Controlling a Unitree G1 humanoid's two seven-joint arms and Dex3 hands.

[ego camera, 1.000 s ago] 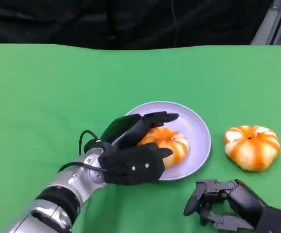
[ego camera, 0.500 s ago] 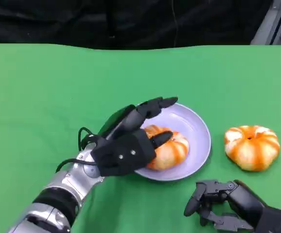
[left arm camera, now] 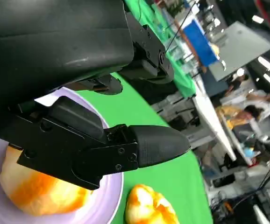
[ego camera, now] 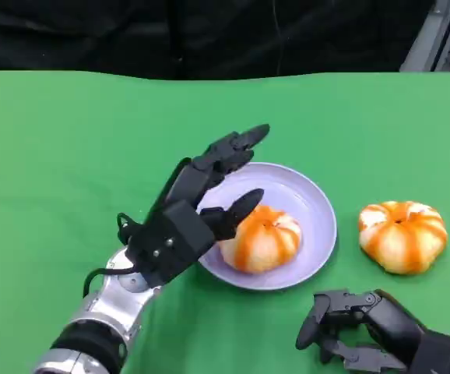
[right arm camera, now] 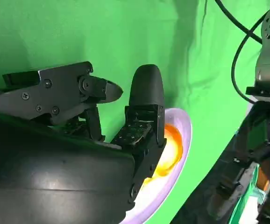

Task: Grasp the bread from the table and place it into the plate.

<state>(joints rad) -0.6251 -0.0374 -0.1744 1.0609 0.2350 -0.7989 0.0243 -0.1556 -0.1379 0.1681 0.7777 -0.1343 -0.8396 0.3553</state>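
Note:
An orange-and-white striped bread (ego camera: 262, 238) lies in the lilac plate (ego camera: 311, 204) at the table's middle; the left wrist view shows this bread (left arm camera: 37, 191) on the plate (left arm camera: 109, 198) too. My left hand (ego camera: 190, 214) hovers above the plate's left side, fingers spread, holding nothing. A second striped bread (ego camera: 402, 236) sits on the green cloth right of the plate, also seen as a bread (left arm camera: 149, 207) in the left wrist view. My right hand (ego camera: 357, 327) rests low at the front right, fingers partly curled, nothing in it. The right wrist view shows the plate (right arm camera: 174, 154) with its bread (right arm camera: 168, 154).
Green cloth (ego camera: 69, 156) covers the table, with wide room to the left and behind the plate. A dark backdrop (ego camera: 209, 35) runs along the far edge. The left forearm (ego camera: 104, 312) crosses the front left.
My left hand has let go of the bread in the plate and lifted almost straight up. The right hand has stayed put.

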